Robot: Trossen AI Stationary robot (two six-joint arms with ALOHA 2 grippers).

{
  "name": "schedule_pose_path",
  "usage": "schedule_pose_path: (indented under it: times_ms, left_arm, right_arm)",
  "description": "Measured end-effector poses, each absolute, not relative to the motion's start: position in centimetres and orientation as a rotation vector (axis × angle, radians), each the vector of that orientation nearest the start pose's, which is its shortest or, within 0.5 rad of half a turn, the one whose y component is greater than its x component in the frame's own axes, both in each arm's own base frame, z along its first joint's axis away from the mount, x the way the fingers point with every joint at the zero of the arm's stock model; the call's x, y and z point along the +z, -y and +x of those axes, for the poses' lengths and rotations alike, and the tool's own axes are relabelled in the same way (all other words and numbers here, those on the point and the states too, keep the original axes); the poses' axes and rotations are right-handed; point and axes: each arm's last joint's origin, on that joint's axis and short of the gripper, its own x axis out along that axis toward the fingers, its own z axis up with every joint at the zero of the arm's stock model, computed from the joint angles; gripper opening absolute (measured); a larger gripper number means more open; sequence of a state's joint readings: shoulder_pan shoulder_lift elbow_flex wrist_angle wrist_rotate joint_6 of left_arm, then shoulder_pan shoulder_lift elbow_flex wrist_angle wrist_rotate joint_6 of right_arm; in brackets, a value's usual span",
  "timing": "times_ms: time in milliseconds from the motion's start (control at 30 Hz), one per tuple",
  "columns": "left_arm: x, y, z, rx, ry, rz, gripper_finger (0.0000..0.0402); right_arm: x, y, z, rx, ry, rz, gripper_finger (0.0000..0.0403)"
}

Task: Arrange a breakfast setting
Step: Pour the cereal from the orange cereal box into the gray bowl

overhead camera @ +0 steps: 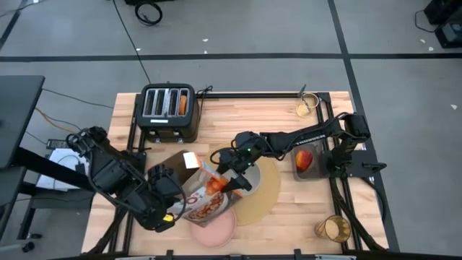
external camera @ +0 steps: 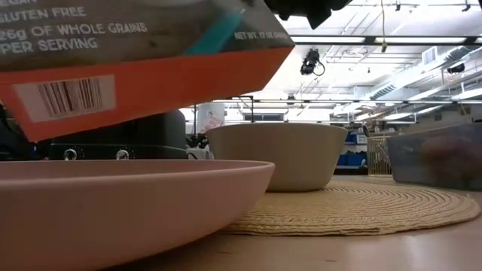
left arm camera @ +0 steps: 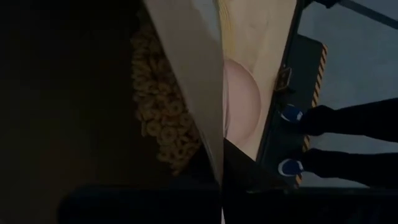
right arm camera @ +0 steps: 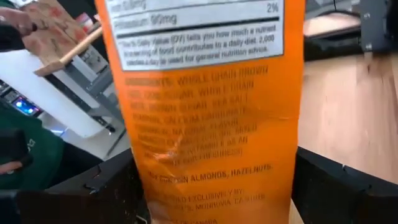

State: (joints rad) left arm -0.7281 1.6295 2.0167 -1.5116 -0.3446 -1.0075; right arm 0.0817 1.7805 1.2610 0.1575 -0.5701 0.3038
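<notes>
An orange cereal box [overhead camera: 206, 196] hangs tilted over the pink plate [overhead camera: 215, 230] at the desk's [overhead camera: 281, 123] near edge. The right hand [overhead camera: 232, 182] grips the box with its fingers spread wide around it. The left hand [overhead camera: 177, 209] is pressed together at the box's open end. The pale bowl [external camera: 276, 154] stands on the woven placemat [overhead camera: 266, 195], beside the plate. A red apple [overhead camera: 304, 158] lies in a clear bin near the desk's right side.

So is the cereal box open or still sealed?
Open. The left wrist view looks into the cereal box past a raised flap, with cereal rings visible inside.
</notes>
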Motion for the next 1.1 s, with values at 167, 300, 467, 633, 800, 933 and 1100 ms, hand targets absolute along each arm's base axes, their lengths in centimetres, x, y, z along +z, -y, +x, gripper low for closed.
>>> schedule_pose_path:
  times_ms: [167, 300, 467, 633, 800, 933, 1100]
  left_arm:
    - [43.0, 17.1, 22.2, 0.201, -0.987, -0.320, 0.0001]
    - [43.0, 16.4, 22.7, 0.225, -0.977, -0.311, 0.0001]
    - [43.0, 16.3, 22.8, 0.229, -0.971, -0.295, 0.0001]
    - [43.0, 16.3, 22.8, 0.237, -0.970, -0.301, 0.0007]
    - [43.4, 16.1, 22.4, 0.209, -0.978, -0.353, 0.0034]
    - [44.3, 15.6, 21.2, 0.188, -0.970, -0.436, 0.0066]
    - [46.2, 15.0, 17.9, 0.118, -0.958, -0.575, 0.0121]
  right_arm:
    - [25.9, -5.1, 40.1, 0.624, -0.458, 0.388, 0.0348]
    - [26.1, -5.4, 40.1, 0.606, -0.452, 0.427, 0.0338]
    - [26.1, -6.2, 40.1, 0.568, -0.446, 0.424, 0.0283]
    - [26.2, -6.7, 40.1, 0.542, -0.427, 0.417, 0.0194]
    - [26.2, -6.8, 40.1, 0.533, -0.418, 0.411, 0.0124]
    - [26.4, -6.8, 40.2, 0.523, -0.417, 0.446, 0.0124]
    - [27.5, -6.7, 39.6, 0.524, -0.403, 0.450, 0.0124]
